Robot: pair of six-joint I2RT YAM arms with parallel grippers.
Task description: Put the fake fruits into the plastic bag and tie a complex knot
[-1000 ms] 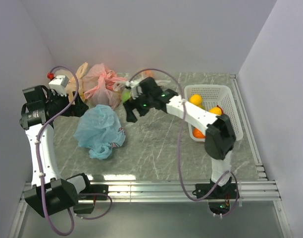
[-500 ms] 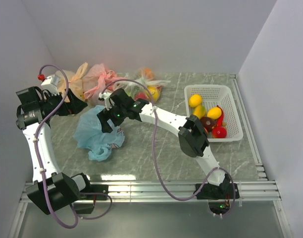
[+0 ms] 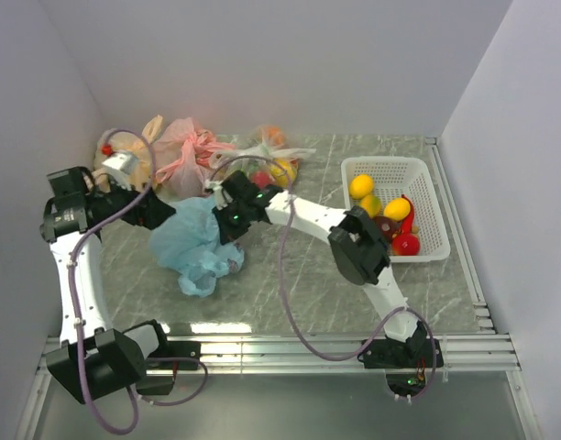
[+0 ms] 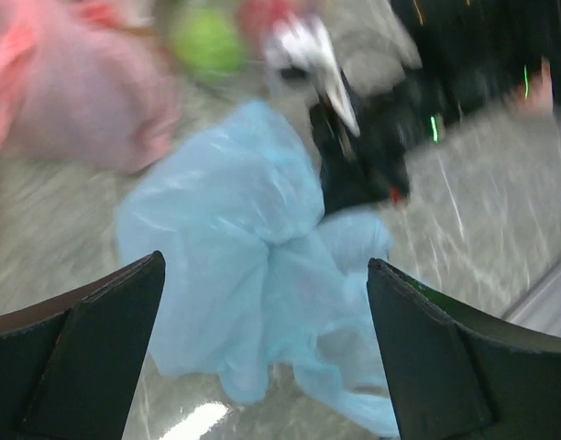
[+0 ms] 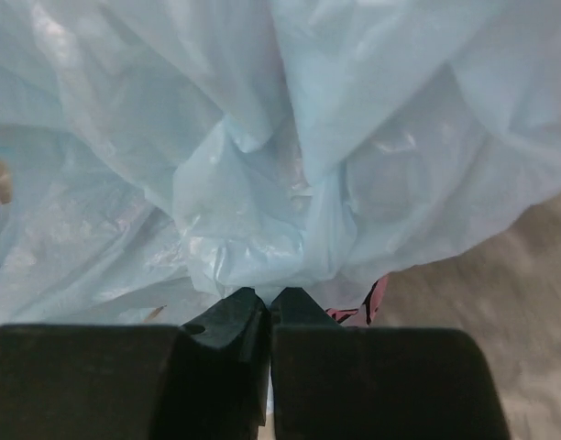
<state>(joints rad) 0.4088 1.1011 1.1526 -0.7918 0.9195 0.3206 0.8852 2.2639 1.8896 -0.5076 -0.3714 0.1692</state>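
Observation:
The light blue plastic bag [image 3: 194, 246] lies crumpled on the table left of centre. My right gripper [image 3: 229, 223] reaches across to its right edge, and in the right wrist view the right gripper [image 5: 269, 295] is shut on a fold of the plastic bag [image 5: 280, 165]. My left gripper [image 3: 159, 213] hangs open at the bag's upper left. In the left wrist view the left gripper [image 4: 265, 268] has its jaws wide apart above the plastic bag [image 4: 235, 266], not touching it. The fake fruits [image 3: 390, 220] lie in the white basket [image 3: 427, 183]. A knot is out of view.
A pink bag [image 3: 184, 147] and a clear bag [image 3: 273, 165] holding fruit sit along the back wall. The pink bag [image 4: 79, 101] shows blurred in the left wrist view. A wall runs close on the left, and a metal rail [image 3: 280, 348] borders the near edge.
My right gripper came down onto the blue bag and shut on it. The bag shifted slightly right. My left gripper moved closer to the bag, still open.

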